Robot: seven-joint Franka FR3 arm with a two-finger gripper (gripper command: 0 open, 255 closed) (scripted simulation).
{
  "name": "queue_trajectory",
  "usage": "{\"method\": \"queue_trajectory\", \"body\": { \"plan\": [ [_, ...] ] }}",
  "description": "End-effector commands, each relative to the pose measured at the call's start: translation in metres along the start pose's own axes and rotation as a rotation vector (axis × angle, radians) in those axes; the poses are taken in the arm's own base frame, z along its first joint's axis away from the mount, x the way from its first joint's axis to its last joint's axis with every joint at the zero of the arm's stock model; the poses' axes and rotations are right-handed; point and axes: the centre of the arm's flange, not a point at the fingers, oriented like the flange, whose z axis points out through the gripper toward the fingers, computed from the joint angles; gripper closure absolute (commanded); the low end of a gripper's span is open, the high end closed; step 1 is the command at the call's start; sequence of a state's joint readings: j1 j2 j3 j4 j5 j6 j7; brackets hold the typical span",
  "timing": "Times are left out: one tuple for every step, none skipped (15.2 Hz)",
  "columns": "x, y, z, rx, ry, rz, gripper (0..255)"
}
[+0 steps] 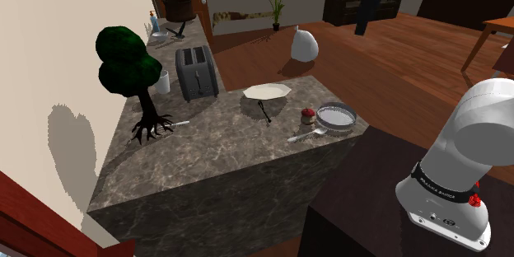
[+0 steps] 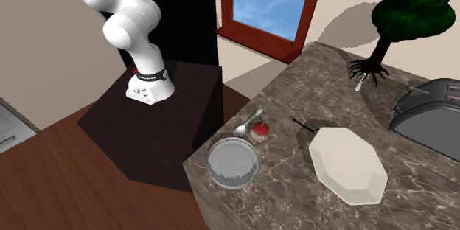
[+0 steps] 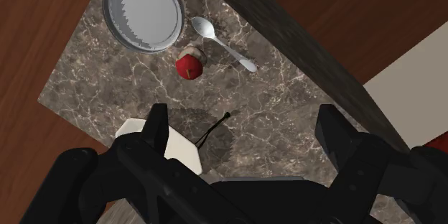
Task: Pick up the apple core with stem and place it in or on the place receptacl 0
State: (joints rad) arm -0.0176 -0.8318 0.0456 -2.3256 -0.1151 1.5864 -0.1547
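Observation:
The apple core (image 1: 307, 115) (image 2: 259, 130) (image 3: 190, 63), red with a pale bitten side and a small stem, lies on the dark marble counter (image 1: 214, 152) near its edge. It sits between a round grey bowl (image 1: 336, 116) (image 2: 233, 162) (image 3: 142, 11) and a white octagonal plate (image 1: 267, 91) (image 2: 346, 164) (image 3: 176, 151). A metal spoon (image 3: 222, 42) lies just beside the core. My black gripper (image 3: 244, 126) (image 1: 362, 26) hangs high above the counter, open, with nothing between its fingers. The core is well ahead of the fingertips, apart from them.
A thin black utensil (image 1: 264, 113) (image 3: 212, 129) lies between the plate and the core. A grey toaster (image 1: 196, 72) (image 2: 431, 114) and a dark tree-shaped ornament (image 1: 128, 62) (image 2: 409, 11) stand farther back. The robot's dark stand (image 2: 155, 118) adjoins the counter edge.

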Motion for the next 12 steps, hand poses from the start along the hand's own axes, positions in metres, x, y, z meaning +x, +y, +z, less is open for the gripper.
{"method": "queue_trajectory", "body": {
  "plan": [
    [0.000,0.000,0.000,0.000,0.000,0.000,0],
    [0.001,0.003,0.013,0.003,0.005,0.000,0],
    [0.003,0.006,0.026,0.005,0.010,0.001,0],
    [0.004,0.009,0.038,0.008,0.015,0.001,0],
    [0.006,0.012,0.051,0.010,0.020,0.001,0],
    [0.007,0.015,0.064,0.013,0.026,0.001,0],
    [0.009,0.017,0.077,0.016,0.031,0.002,0],
    [0.011,0.020,0.089,0.018,0.036,0.002,0],
    [0.012,0.023,0.102,0.021,0.041,0.002,0],
    [0.014,0.026,0.115,0.023,0.046,0.002,0],
    [0.016,0.028,0.128,0.026,0.051,0.003,0],
    [0.018,0.031,0.140,0.029,0.056,0.003,0]
  ]
}}
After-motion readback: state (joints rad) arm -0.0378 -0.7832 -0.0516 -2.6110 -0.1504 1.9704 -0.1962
